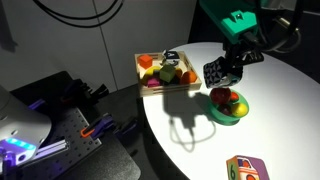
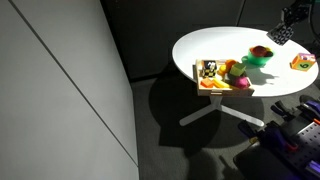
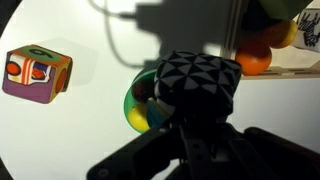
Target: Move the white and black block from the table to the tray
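currently: block [image 1: 213,73] off the table [image 1: 190,135], pinched in claw [image 1: 217,71], aloft near bowl [image 1: 228,108]. tray [image 1: 170,92], holding toy fruit [image 1: 165,72], just beside. done: pick-up. left: carry over tray, lower, release.

Both exterior views above the table [image 1: 290,110], wrist view downward, close.

Black pincer [image 1: 221,69], teal-green bracket [image 1: 236,20] at the wrist, dark rounded arm housing [image 1: 284,38] behind it
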Action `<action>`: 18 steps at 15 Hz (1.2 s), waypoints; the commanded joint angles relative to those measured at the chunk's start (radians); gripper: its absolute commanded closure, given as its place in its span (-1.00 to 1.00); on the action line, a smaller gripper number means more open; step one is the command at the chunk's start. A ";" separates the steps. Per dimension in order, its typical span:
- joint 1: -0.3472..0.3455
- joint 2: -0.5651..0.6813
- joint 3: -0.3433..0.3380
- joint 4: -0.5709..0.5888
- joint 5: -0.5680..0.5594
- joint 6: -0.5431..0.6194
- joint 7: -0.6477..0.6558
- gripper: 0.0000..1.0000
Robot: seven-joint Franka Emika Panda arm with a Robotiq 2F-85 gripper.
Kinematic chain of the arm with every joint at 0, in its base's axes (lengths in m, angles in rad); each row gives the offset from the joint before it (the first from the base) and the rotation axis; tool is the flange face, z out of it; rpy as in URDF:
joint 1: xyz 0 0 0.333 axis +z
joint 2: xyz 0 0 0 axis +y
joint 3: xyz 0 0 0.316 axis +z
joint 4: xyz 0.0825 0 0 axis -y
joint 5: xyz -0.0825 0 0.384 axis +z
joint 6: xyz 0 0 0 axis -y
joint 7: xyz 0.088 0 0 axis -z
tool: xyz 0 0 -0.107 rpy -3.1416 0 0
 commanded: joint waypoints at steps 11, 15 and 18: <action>0.010 0.004 -0.003 0.002 0.001 -0.004 -0.001 0.91; 0.040 -0.011 0.009 0.006 -0.020 -0.001 0.010 0.91; 0.073 -0.015 0.016 0.018 -0.044 -0.004 0.024 0.91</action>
